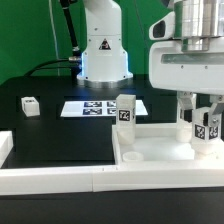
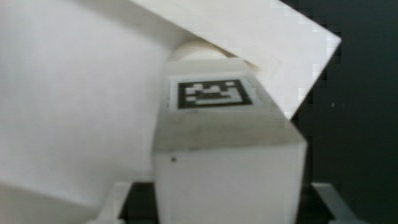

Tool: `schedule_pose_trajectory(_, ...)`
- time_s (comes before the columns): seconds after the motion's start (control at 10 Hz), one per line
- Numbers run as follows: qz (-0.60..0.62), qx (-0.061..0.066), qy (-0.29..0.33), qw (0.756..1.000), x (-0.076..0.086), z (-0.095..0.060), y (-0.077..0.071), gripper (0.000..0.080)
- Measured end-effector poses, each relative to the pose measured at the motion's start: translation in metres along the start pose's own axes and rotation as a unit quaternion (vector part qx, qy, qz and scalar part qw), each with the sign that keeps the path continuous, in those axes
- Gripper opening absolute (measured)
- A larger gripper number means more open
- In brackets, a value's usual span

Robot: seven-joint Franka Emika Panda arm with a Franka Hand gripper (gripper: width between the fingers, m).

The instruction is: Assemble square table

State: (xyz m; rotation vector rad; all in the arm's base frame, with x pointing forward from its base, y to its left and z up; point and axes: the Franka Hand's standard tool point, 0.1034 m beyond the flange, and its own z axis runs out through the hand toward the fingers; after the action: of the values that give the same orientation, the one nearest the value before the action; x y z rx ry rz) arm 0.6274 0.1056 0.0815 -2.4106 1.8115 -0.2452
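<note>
End effector (image 1: 203, 124) clasps a leg (image 1: 206, 146) at panel (image 1: 152, 152) corner, second leg (image 1: 125, 112) nearby.

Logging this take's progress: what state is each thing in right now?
panel: flat, rim up.
held leg: upright over a panel corner, seating unclear.
gripper: shut on held leg.
second leg: upright at another panel corner.
third leg: loose, apart from panel.

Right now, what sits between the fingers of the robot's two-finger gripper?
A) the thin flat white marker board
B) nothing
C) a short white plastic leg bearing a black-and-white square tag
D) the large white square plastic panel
C: the gripper is shut on a short white tagged leg, held upright above the large white square panel.
</note>
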Motion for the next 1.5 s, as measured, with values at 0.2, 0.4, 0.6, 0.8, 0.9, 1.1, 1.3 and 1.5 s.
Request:
schedule_pose_trajectory(0.2,0.138,0.010,-0.016,0.990,-0.001,0.000,0.004,0.0294)
schedule_pose_trajectory(0.4,0.198,0.002,-0.019,0.980,-0.004,-0.001,0.005,0.0294)
schedule_pose_trajectory(0.6,0.123,-0.007,-0.019,0.992,-0.004,0.000,0.006,0.0294)
schedule_pose_trajectory(0.8,-0.018,-0.022,-0.027,0.999,-0.006,-0.004,0.000,0.0502)
schedule_pose_trajectory(0.9,-0.103,-0.021,-0.028,0.994,-0.010,-0.002,0.001,0.0622)
schedule_pose_trajectory(1.1,-0.154,-0.021,-0.027,0.987,-0.007,-0.002,0.001,0.0642)
schedule_pose_trajectory(1.3,-0.245,-0.022,-0.023,0.969,-0.007,-0.002,0.001,0.0648)
schedule_pose_trajectory(1.5,-0.435,-0.035,-0.003,0.900,-0.013,-0.003,-0.006,0.0649)
